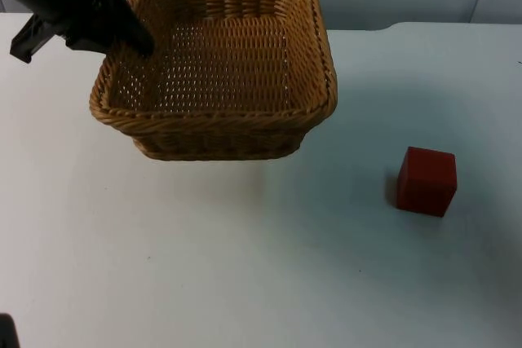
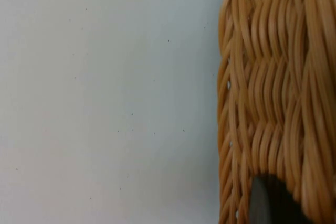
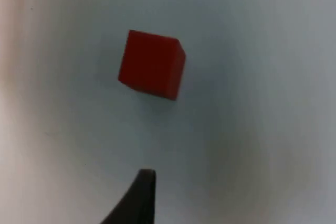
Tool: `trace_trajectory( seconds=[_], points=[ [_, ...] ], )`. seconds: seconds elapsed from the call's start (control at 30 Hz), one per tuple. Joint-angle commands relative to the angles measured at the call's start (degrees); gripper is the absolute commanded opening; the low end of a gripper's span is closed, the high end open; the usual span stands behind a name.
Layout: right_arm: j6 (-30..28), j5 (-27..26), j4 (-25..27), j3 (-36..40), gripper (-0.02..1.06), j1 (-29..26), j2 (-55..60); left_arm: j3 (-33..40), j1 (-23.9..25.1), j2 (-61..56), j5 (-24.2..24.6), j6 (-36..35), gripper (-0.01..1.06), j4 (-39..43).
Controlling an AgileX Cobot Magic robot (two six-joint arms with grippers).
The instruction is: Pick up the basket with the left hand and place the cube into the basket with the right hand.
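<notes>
White table (image 1: pixel 245 266): left pincer (image 1: pixel 134 38) hides basket (image 1: pixel 216 63) rim.

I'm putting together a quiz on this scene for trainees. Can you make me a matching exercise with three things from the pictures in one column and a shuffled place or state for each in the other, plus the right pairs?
Column one:
1. wicker basket
2. red cube
3. left gripper

Column two:
A. sits alone on the white table, near the right side in the top view
B. black, at the left wall of the woven container
C. tan, open-topped, nothing inside it

Pairs: 1-C, 2-A, 3-B
</notes>
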Motion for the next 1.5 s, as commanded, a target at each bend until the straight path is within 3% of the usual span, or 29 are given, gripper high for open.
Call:
trace_trajectory(
  seconds=[0.0, 0.1, 0.2, 0.33, 0.47, 0.5, 0.6, 0.73, 0.97, 1.47],
  points=[
    [-3.8, -2.3, 5.9, -2.5, 1.0, -0.2, 5.8, -0.3, -0.1, -1.2, 0.2, 0.1, 0.0, -1.9],
    [-7.1, -2.8, 10.7, -6.0, 1.0, 0.9, 13.6, -0.3, -0.1, -1.2, 0.2, 0.1, 0.0, -1.9],
    [-7.1, -3.7, 10.3, -7.9, 1.0, 2.9, 17.1, -0.3, -0.1, -1.2, 0.2, 0.1, 0.0, -1.9],
    [-2.3, -5.3, 8.3, -13.2, 0.95, 8.0, 24.3, -0.3, -0.1, -1.2, 0.2, 0.1, 0.0, -1.9],
    [12.1, -2.7, -5.7, -22.8, 0.81, 15.8, 31.9, -0.3, -0.1, -1.2, 0.2, 0.1, 0.0, -1.9],
    [12.1, -2.7, -5.7, -22.8, 0.81, 15.8, 31.9, -0.3, -0.1, -1.2, 0.2, 0.1, 0.0, -1.9],
    [22.8, 2.9, -15.9, -30.7, 0.7, 20.6, 36.9, -0.3, -0.1, -1.2, 0.2, 0.1, 0.0, -1.9],
    [31.9, 8.9, -22.4, -36.1, 0.74, 22.5, 42.4, -0.3, -0.1, -1.2, 0.2, 0.1, 0.0, -1.9],
    [36.8, 10.5, -22.7, -37.0, 0.91, 22.5, 48.9, -0.3, -0.1, -1.2, 0.2, 0.1, 0.0, -1.9],
    [41.2, 6.5, -22.7, -37.0, 0.93, 22.5, 52.1, -0.3, -0.1, -1.2, 0.2, 0.1, 0.0, -1.9]
  ],
)
